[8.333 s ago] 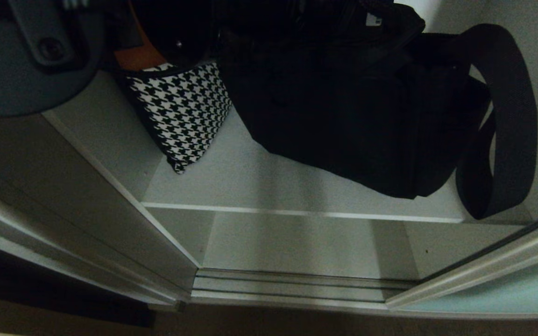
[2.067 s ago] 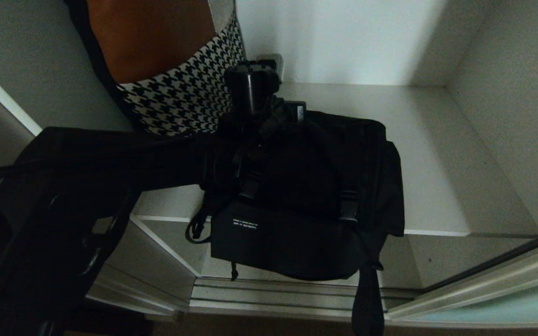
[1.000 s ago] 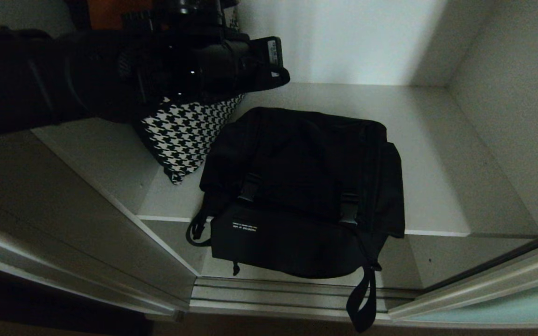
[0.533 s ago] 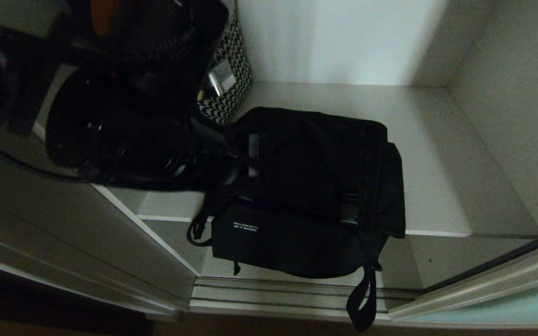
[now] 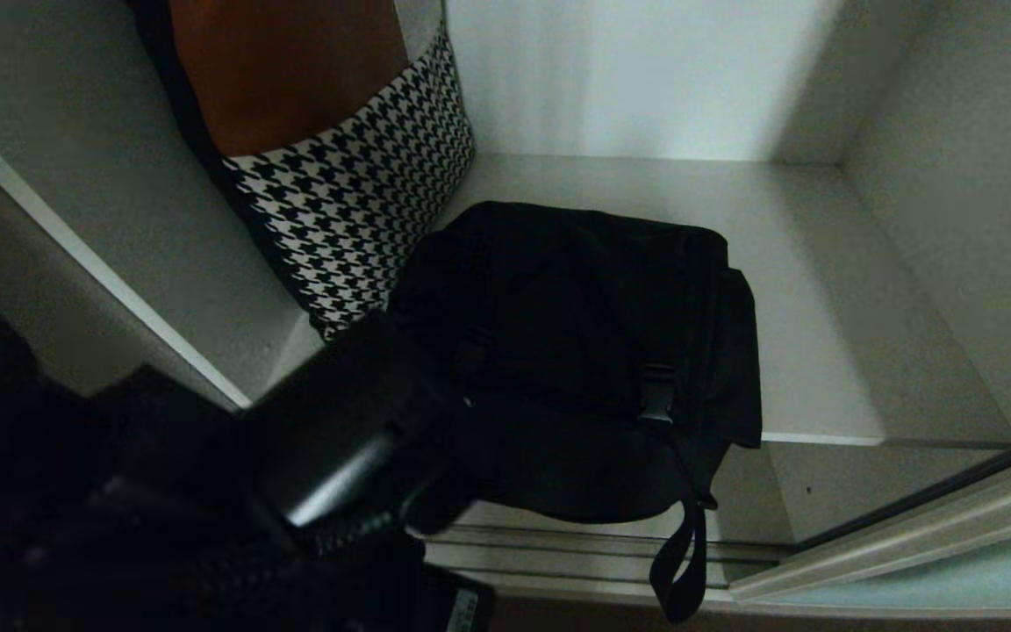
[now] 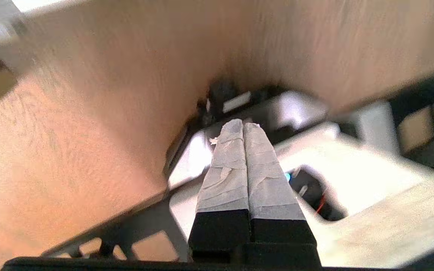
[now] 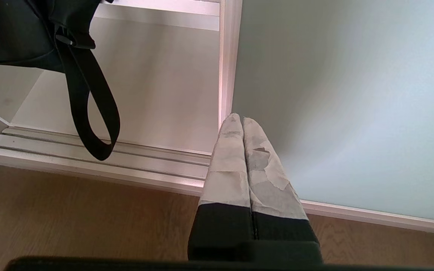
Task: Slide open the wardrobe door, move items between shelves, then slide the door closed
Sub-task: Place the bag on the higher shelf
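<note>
The black bag (image 5: 584, 351) lies on the white-grey shelf (image 5: 830, 351), its front sagging over the shelf's edge and its strap (image 5: 679, 566) dangling to the door track. Nothing holds it. My left arm (image 5: 339, 456) crosses the lower left of the head view, in front of the bag's left corner. In the left wrist view the left gripper (image 6: 243, 124) is shut and empty, pointing at the robot's own base. My right gripper (image 7: 237, 118) is shut and empty, low by the frame of the frosted sliding door (image 7: 352, 94), which stands slid to the right (image 5: 953, 566). The strap (image 7: 89, 105) hangs to its left.
A houndstooth-and-orange bag (image 5: 356, 202) leans against the left wall behind the black bag. The metal door track (image 7: 89, 150) runs along the wardrobe's foot above a wood floor (image 7: 70, 218). The shelf's right half is bare up to the side wall (image 5: 962, 219).
The left arm has swung down from the upper left of the wardrobe opening to the lower left of the head view. The black bag has stayed where it lay on the shelf.
</note>
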